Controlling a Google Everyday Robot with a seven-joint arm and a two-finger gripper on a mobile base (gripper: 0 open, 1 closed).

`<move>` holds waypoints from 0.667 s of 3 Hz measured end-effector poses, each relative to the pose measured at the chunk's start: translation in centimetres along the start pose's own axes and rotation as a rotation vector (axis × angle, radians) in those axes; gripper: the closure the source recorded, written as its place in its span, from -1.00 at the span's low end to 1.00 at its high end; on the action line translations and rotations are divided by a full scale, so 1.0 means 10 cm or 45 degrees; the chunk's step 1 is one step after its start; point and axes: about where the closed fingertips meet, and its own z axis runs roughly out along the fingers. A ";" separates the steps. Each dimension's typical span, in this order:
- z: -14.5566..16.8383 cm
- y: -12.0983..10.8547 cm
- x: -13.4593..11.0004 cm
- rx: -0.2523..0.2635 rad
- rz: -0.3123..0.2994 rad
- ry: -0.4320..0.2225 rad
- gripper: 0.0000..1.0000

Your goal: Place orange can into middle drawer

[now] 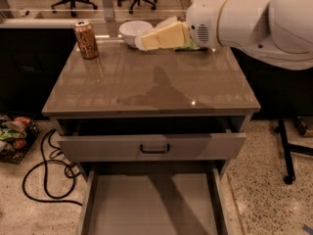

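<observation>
Hand over the far counter half-hides a white bowl, open or closed unclear; orange can stands far left; middle drawer cut off at front.

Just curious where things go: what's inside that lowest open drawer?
Bare grey floor shows in the middle drawer; its rear is hidden under the handled drawer. The gripper hovers by the white bowl.
</observation>
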 end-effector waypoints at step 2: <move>0.18 0.10 -0.02 -0.016 0.069 -0.045 -1.00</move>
